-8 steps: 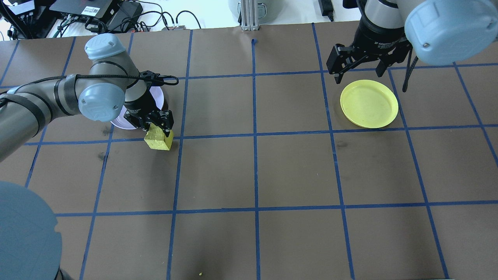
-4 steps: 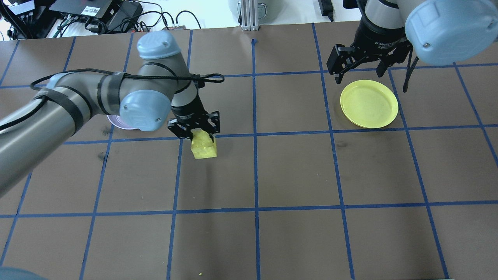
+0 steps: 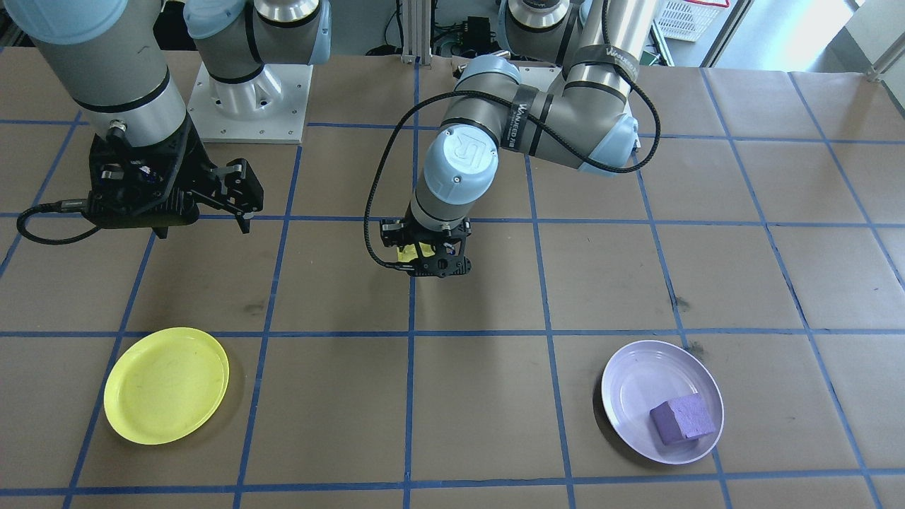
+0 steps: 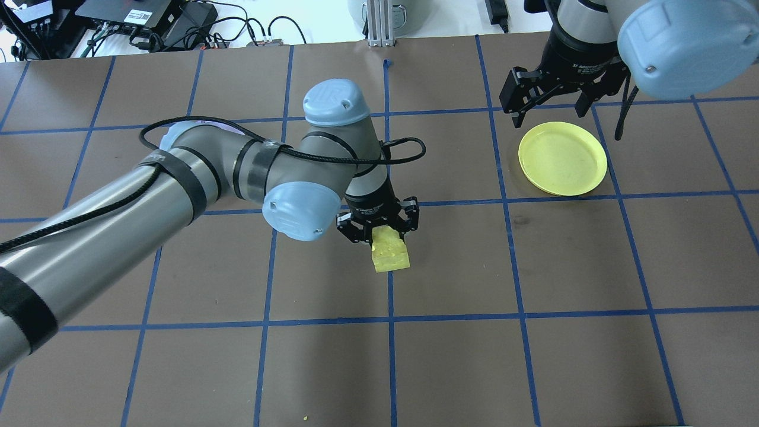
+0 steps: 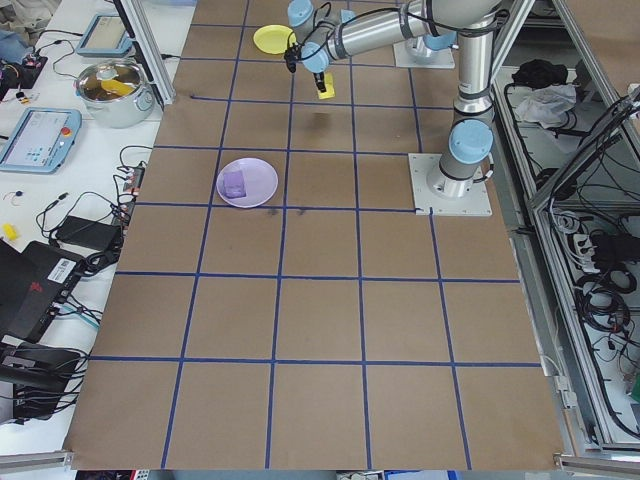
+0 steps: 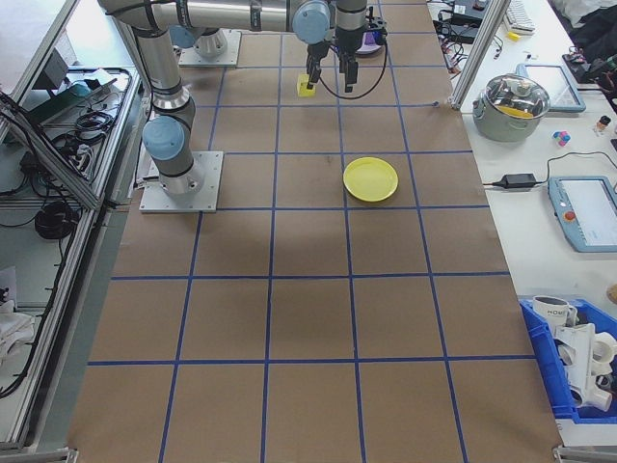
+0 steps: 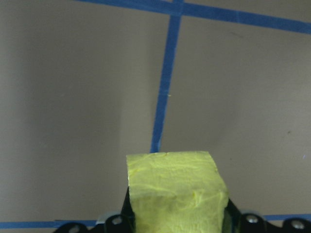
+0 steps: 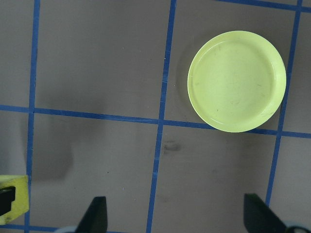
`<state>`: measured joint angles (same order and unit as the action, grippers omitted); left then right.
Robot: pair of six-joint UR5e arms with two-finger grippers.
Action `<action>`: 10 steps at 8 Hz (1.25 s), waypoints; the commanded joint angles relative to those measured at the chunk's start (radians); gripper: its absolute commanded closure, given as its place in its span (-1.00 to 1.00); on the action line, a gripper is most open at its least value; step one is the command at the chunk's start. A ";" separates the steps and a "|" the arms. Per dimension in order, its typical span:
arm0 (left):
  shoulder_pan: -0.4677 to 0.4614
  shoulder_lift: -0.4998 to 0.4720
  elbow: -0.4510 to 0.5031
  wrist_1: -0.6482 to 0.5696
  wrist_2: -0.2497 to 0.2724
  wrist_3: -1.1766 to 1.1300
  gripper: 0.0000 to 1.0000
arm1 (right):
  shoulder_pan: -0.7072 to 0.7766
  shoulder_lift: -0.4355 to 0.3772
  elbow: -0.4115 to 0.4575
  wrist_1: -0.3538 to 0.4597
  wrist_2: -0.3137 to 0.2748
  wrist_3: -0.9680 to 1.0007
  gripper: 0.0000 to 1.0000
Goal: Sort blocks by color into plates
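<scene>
Carrying the yellow block (image 4: 391,256), the left hand (image 4: 379,228) has swung from beside the lavender plate (image 3: 662,401) toward the middle of the surface (image 4: 450,356).

Left hand's fingers are clamped on the block's upper part, the cube hanging below them above a blue grid line, clear of the brown surface. Right hand (image 4: 548,101) hovers spread wide and holding nothing at the far edge of the yellow plate (image 4: 563,158), which is bare. Purple block (image 3: 682,418) lies inside the lavender plate, toward its rim. Yellow block and yellow plate are well apart, roughly one grid square between them.
</scene>
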<state>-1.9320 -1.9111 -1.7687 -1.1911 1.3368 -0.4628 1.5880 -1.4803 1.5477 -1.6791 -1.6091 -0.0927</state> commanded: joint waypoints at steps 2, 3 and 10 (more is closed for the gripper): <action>-0.074 -0.131 0.029 0.176 0.002 -0.042 0.28 | -0.003 -0.006 -0.001 -0.011 0.000 -0.007 -1.00; -0.074 -0.131 0.049 0.165 0.002 -0.043 0.27 | -0.005 -0.011 -0.001 -0.014 0.011 -0.027 -1.00; 0.066 -0.022 0.089 0.150 0.007 0.052 -1.00 | -0.005 -0.018 -0.001 -0.040 0.001 -0.061 -1.00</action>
<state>-1.9716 -2.0063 -1.7047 -1.0130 1.3421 -0.5307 1.5831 -1.4960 1.5463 -1.7143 -1.6119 -0.1604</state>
